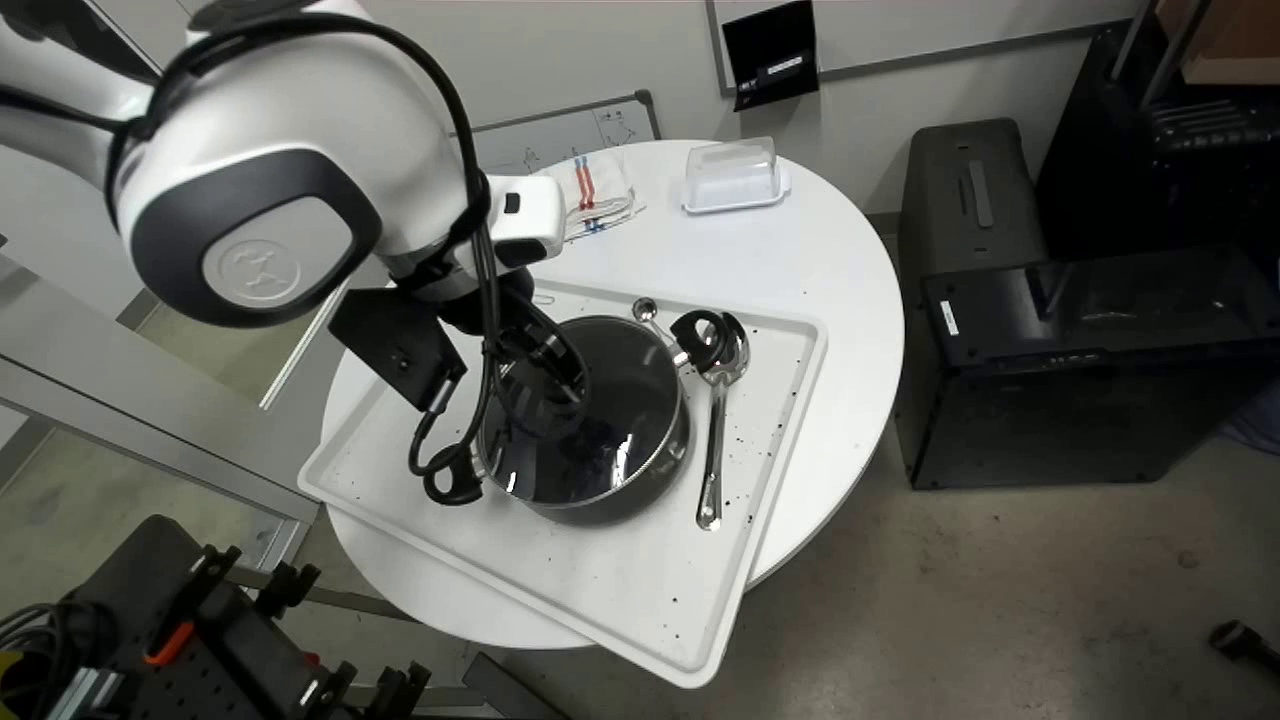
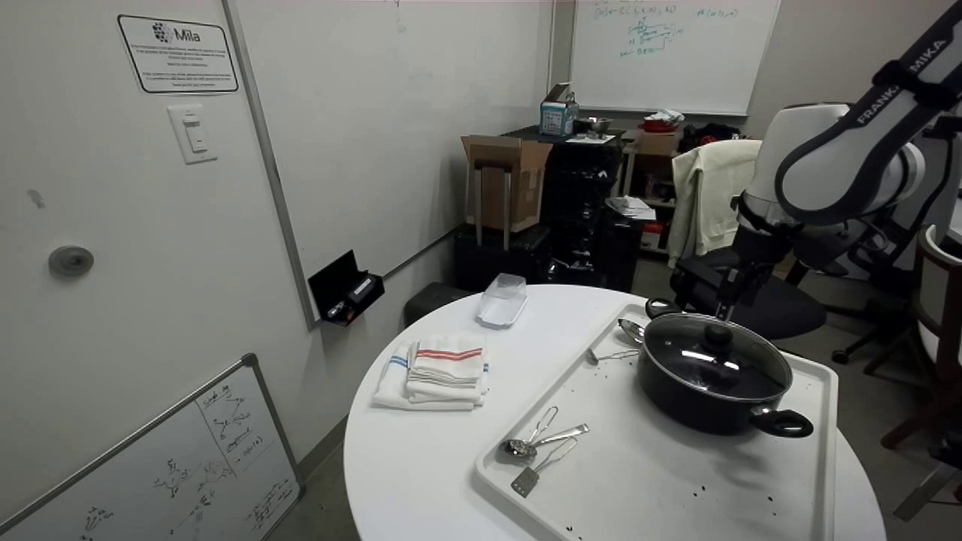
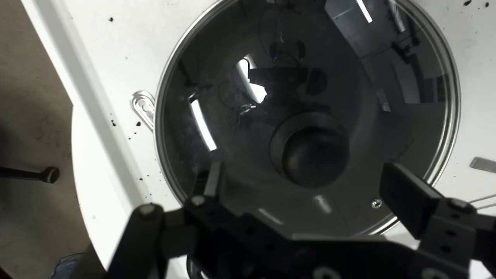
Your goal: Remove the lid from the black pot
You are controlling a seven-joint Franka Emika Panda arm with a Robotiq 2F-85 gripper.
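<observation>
The black pot stands on a tray, and its wall and side handles show in both exterior views. The round see-through lid rests on the pot; it also shows in an exterior view and in the wrist view. Its black knob stands up at the centre; in the wrist view the knob lies ahead of the fingertips, between their lines. My gripper is open and empty, its fingers wide apart over the lid. It also shows in both exterior views.
The white tray sits on a round white table. A metal spoon lies beside the pot. Small utensils lie at a tray corner. Folded towels and a clear-lidded butter dish are on the table.
</observation>
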